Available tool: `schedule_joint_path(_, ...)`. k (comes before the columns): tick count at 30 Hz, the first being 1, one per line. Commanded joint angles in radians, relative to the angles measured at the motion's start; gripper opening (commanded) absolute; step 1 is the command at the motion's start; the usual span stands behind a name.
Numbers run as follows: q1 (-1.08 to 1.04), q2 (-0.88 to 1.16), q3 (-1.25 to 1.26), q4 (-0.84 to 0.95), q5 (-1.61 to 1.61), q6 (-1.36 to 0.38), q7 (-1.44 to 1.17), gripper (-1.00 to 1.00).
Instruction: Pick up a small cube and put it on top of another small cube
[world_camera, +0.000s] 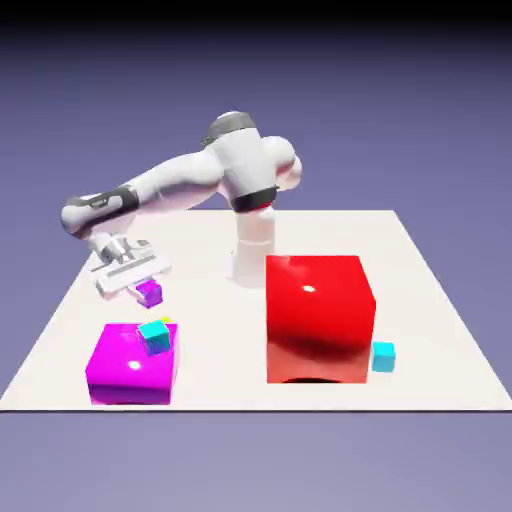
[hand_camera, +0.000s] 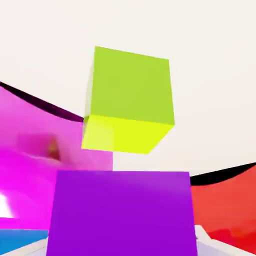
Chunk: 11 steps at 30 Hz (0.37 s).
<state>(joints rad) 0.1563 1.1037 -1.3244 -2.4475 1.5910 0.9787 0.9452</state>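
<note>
**Purple cube carried toward a yellow-green target**

While the end effector (world_camera: 143, 287) is hanging above the counter (world_camera: 420, 300) near the exterior view's left edge, it is pinching the small purple cube (world_camera: 150, 293) between its fingers, clear of the surface. Just below and toward the near edge, a large magenta block (world_camera: 130, 365) is sitting by the near left corner with a small cyan cube (world_camera: 154, 336) resting on its top; a sliver of yellow-green is showing just behind that cyan cube. A large red block (world_camera: 318, 315) is occupying the middle of the counter, with another cyan cube (world_camera: 383, 356) touching its right side. The lifted height is probably for clearing the magenta block on the way over.

Looking along the hand, the purple cube (hand_camera: 122, 212) is filling the bottom of the picture, hiding the fingertips. Beyond it a yellow-green cube (hand_camera: 131, 97) is lying on the pale counter, beside the magenta block (hand_camera: 45, 155), with red (hand_camera: 225, 205) at the lower right. Lining up this way suggests the yellow-green cube is the intended base, not yet reached.
</note>
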Motion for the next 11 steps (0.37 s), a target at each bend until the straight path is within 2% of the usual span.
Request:
schedule_joint_path(1, -0.014, -0.036, 0.031, -0.002, -0.008, 0.043, 0.0, -1.0)
schedule_joint_path(10, -0.13, -0.338, 0.287, -0.022, -0.063, 0.405, 0.007, -1.0)
schedule_joint_path(11, -0.13, -0.338, 0.287, -0.022, -0.063, 0.405, 0.007, 1.0)
